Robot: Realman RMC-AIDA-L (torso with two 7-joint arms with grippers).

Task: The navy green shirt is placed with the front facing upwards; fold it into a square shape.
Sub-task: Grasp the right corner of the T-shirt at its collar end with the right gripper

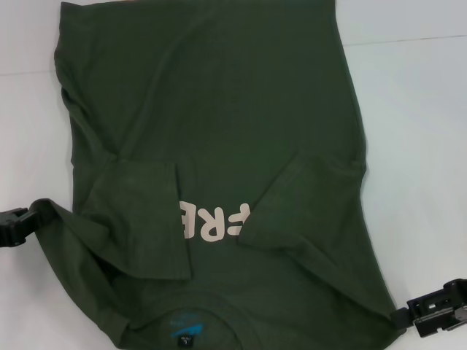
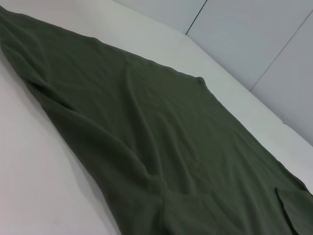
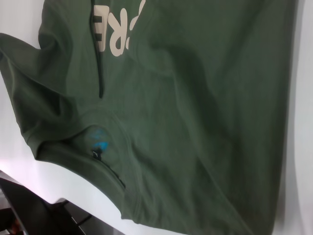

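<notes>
So far the fold looks roughly half done. One shirt [image 1: 219, 146] lies on the white table [image 1: 423, 146], front up, collar end nearest the robot. Both sleeves are already turned in over the chest: the left sleeve [image 1: 146, 219] and the right sleeve [image 1: 306, 204] sit either side of the pale lettering [image 1: 211, 219], covering its ends, so the body is narrowed to a rough long rectangle. What is left, as I judge it, is bringing the collar end and the hem end together to make the square, then smoothing the creases near the lettering.

Two grippers are in view, one at each shoulder corner beside the collar. The left gripper [image 1: 18, 226] touches the cloth at the shirt's left edge, where the fabric rises in a peak toward it, so it appears to be pinching that corner. The right gripper [image 1: 434, 310] touches the right corner, but whether it is clamped on the cloth I cannot tell. One blue neck label [image 1: 186, 328] shows inside the collar.
</notes>
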